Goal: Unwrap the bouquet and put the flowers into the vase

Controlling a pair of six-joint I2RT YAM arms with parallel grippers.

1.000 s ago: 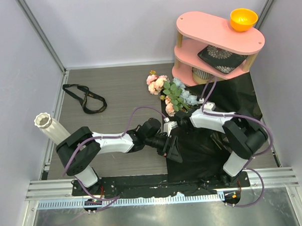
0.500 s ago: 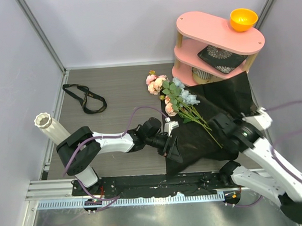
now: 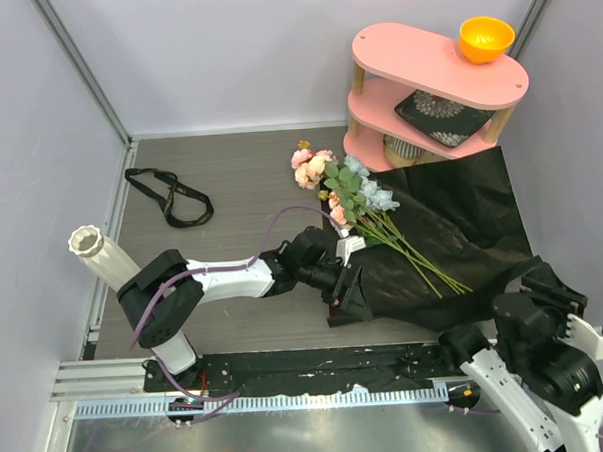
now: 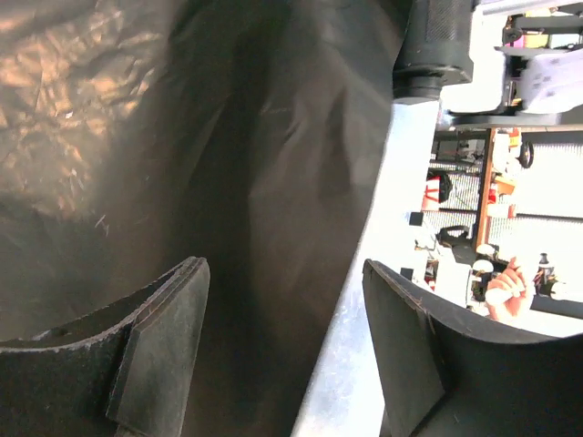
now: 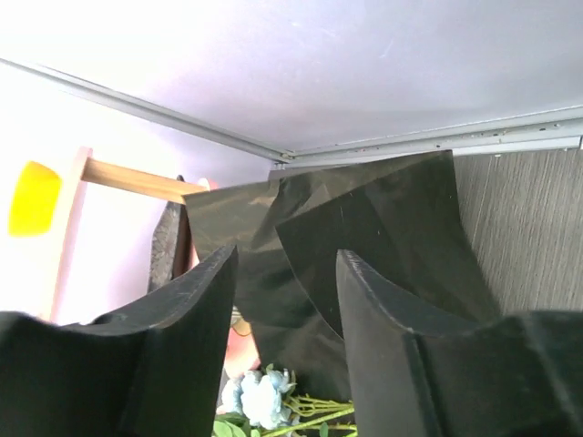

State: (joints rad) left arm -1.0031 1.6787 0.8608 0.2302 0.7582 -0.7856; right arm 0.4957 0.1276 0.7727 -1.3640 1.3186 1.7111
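On the bench [image 3: 239,179], the unwrapping looks all but done. The ribbon [image 3: 170,197] lies by itself toward the left, well apart from everything else. The black paper [image 3: 451,219] is spread open and mostly flat right of centre. The flowers [image 3: 355,199] lie loose on it, with their blooms at its far left corner, partly spilling onto the bare bench. Their stems run diagonally toward the near right. The vase [image 3: 94,250] stands upright at the far left beside the left arm's base, and no stem shows in it. By my reading, the whole second half is left: gather the stems, carry them across and stand them in the vase.

The left arm reaches low and nearly level across the bench. The left hand [image 3: 346,284] is at the paper's near left corner, where the sheet is rucked up around it. From its wrist camera the fingers [image 4: 159,350] stand wide apart with crinkled paper lying under and between them, so this hand is open and pinches nothing.

The right arm is folded back in the near right corner, off the sheet. The right hand [image 3: 552,287] is just beside the paper's right edge and aimed back toward the shelf. Its wrist view shows the two fingers [image 5: 196,300] parted, with the paper, the wall and some blue blooms and stems visible through the gap. It looks open and empty, and it is well clear of the stems.
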